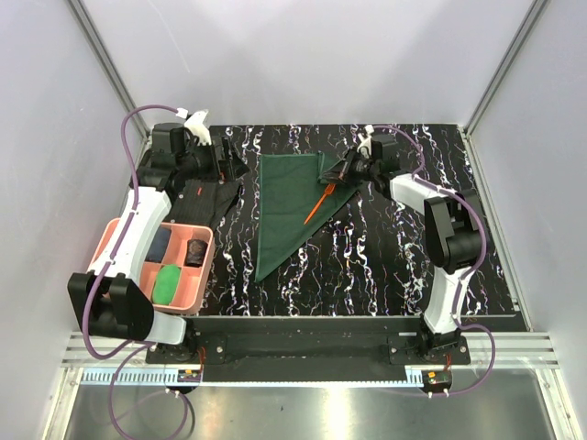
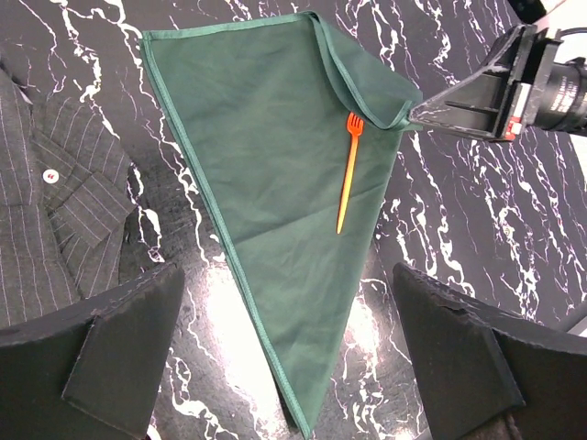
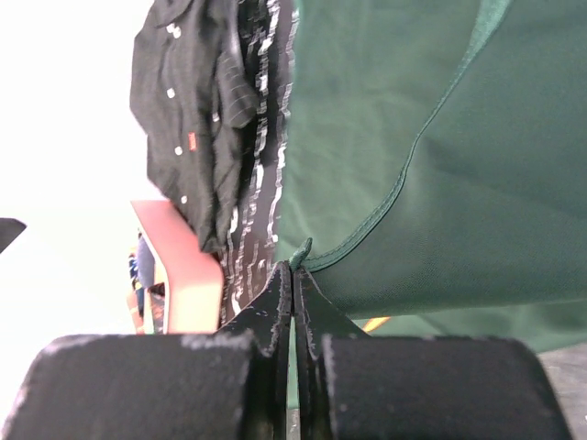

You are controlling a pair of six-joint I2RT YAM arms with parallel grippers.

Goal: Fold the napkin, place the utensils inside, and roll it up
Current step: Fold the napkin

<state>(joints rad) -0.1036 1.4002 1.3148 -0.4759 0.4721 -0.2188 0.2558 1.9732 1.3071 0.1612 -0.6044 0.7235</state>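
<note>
Right gripper point(image 3: 292, 275): jaws are pressed fully together, with the hemmed corner of the napkin point(image 1: 284, 206) pinched between the tips. From that pinch a flap of green cloth is drawn up and over the layer below. The rest of the napkin is spread as a triangle on the table point(image 1: 385, 257), ahead of the tips. The fork point(image 2: 347, 174) is laid on the cloth just below the pinched corner, tines toward the tips, not touched.

Left gripper point(image 1: 229, 168): jaws are spread wide, nothing is held or touched. Its fingers point(image 2: 110, 339) are seen above the table, the napkin's narrow point between them. The pinstriped shirt point(image 2: 55, 202) is beside its left finger.
</note>
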